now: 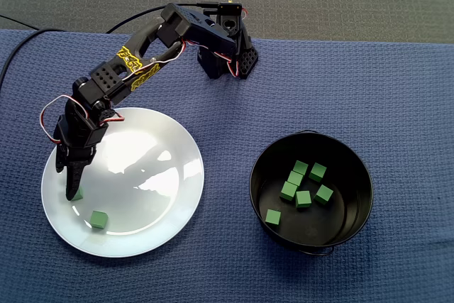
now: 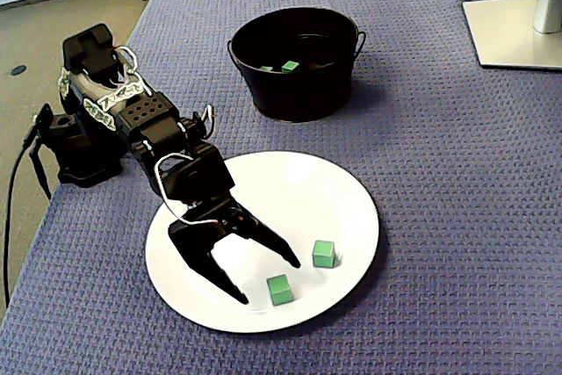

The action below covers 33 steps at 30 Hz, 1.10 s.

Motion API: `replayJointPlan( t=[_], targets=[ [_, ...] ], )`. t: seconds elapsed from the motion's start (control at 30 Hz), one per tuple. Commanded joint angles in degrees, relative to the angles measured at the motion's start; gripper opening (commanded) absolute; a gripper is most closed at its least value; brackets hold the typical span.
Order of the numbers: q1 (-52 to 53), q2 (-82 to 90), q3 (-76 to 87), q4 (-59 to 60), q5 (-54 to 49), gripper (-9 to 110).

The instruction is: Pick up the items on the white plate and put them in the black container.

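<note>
A white plate [image 1: 159,207] [image 2: 303,191] holds two green cubes. In both fixed views my gripper [image 1: 72,189] [image 2: 267,280] hangs open low over the plate's edge zone. One cube [image 1: 77,194] [image 2: 279,289] lies right at the fingertips, just past the gap and partly hidden from above. The other cube [image 1: 98,219] [image 2: 324,253] sits free, a short way off. The black container [image 1: 360,204] [image 2: 294,94] stands apart from the plate with several green cubes inside.
The arm's base [image 1: 227,54] [image 2: 79,142] stands at the edge of the blue cloth, its cable trailing off the table. A white monitor stand [image 2: 518,28] sits beyond the container. A strip of bare cloth separates plate and container.
</note>
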State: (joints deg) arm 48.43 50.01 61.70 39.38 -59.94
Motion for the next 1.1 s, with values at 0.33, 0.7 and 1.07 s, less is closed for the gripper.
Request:
replayJointPlan(
  t=[0.33,0.7,1.07],
  targets=[
    [-1.67,4.57,10.72,-13.18,-5.01,26],
    [-2.72,4.22,9.76,-10.11,-3.78,20],
    [-2.46,4.22,7.91,-10.11,-4.48,13]
  ],
)
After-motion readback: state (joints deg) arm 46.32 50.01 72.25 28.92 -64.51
